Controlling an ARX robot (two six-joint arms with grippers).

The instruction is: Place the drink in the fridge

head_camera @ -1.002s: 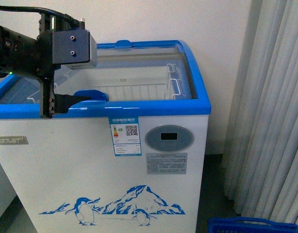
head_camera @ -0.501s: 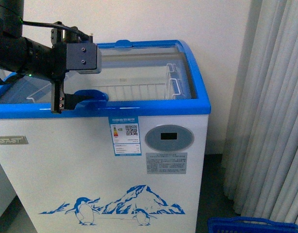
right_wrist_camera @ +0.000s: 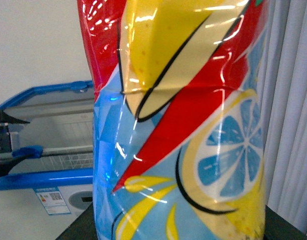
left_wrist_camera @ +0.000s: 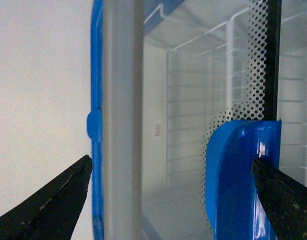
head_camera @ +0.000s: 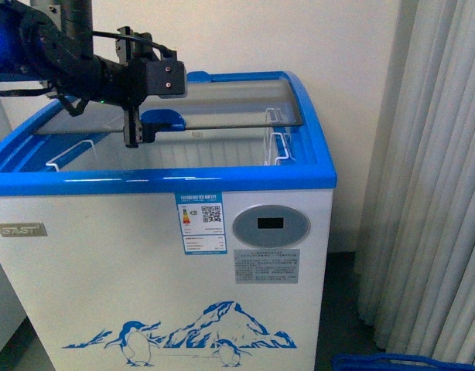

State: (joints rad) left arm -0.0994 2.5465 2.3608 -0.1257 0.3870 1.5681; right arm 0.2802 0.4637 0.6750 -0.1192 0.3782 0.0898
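The fridge (head_camera: 145,255), a white chest freezer with a blue rim and a penguin graphic, stands in front of me. Its curved glass lid (head_camera: 222,97) is slid towards the back, so the front of the chest is open. My left gripper (head_camera: 137,127) is open and straddles the lid's blue handle (head_camera: 164,117). In the left wrist view the handle (left_wrist_camera: 238,180) lies just inside one finger of that gripper (left_wrist_camera: 171,200). My right gripper (right_wrist_camera: 178,220) is shut on the drink (right_wrist_camera: 183,125), whose red, yellow and light-blue label fills the view. The right gripper is out of the front view.
White wire baskets (head_camera: 280,143) hang inside the open chest. Grey curtains (head_camera: 431,193) hang to the right, with a blue crate (head_camera: 400,362) on the floor below them. The fridge also shows far off in the right wrist view (right_wrist_camera: 43,177).
My left arm has moved back and up with the blue handle between its fingers. The glass lid has slid towards the rear, uncovering the front of the chest.
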